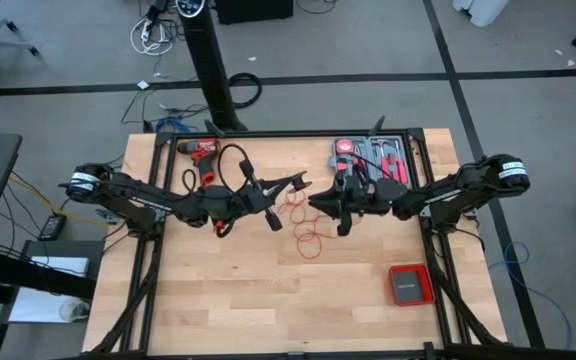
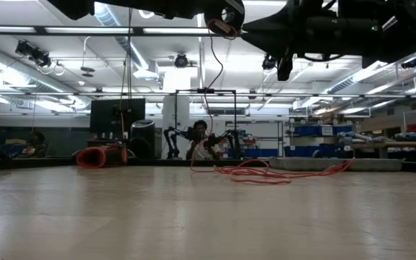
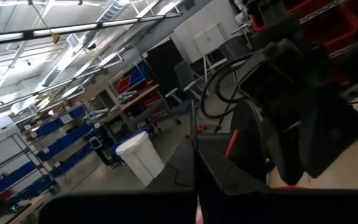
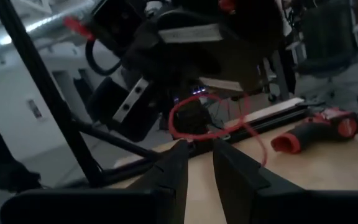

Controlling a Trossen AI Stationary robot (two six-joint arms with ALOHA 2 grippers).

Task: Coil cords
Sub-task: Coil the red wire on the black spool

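Note:
The cord is a thin red wire. Most of it lies in loose loops on the table's middle (image 1: 311, 238) (image 2: 266, 173). One strand (image 2: 212, 79) rises from there to my left gripper (image 1: 300, 183) (image 3: 196, 202), which is shut on it high above the table. A small red loop (image 4: 182, 118) hangs at that gripper. My right gripper (image 1: 315, 201) (image 4: 197, 158) faces it from the table's right, open, with its fingertips just under the loop. My left gripper pinches the cord between its two shut fingers; a bit of red (image 3: 197, 214) shows at the tips. The fingers lie about level, coming from the table's left. A small loop (image 2: 222, 27) hangs by them, and one strand drops slack to the table. My right gripper stands close under the loop; whether it touches the cord I cannot tell.
A red-and-black drill (image 1: 200, 150) (image 4: 319, 127) lies at the far left. An open tool tray (image 1: 373, 158) sits at the far right. A flat red box (image 1: 409, 284) lies near the right front. Bare wood stretches along the near side.

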